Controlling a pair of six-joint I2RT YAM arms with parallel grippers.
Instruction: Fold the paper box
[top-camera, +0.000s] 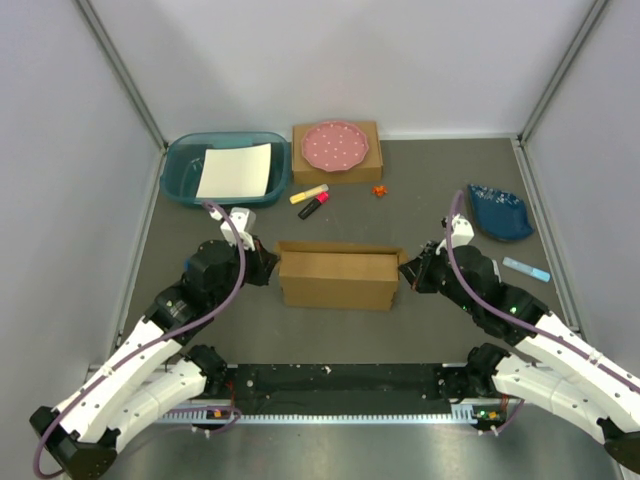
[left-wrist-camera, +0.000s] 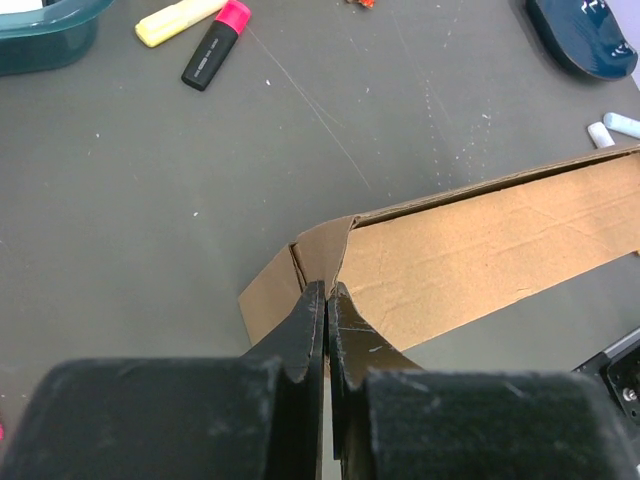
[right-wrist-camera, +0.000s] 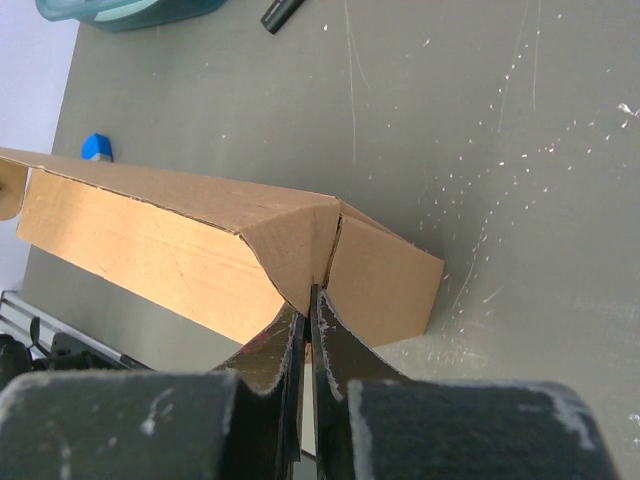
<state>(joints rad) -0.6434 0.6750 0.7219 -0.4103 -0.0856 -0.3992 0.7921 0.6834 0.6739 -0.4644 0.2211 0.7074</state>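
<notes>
From above, the paper box (top-camera: 338, 279) sits in the middle of the desk (top-camera: 420, 200), between both arms. From the left wrist, the left claw (left-wrist-camera: 326, 292) is shut tight, tips on a box corner. From the right wrist, the right claw (right-wrist-camera: 312, 292) is shut tight at the other end

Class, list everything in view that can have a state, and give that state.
paper box: partly folded, walls raised.
left pincer: shut, tips at the box's left end.
right pincer: shut, tips at the box's right end.
pink highlighter: capped, lying flat.
teal basin: holding a paper sheet.
pink plate: resting on a small box.
</notes>
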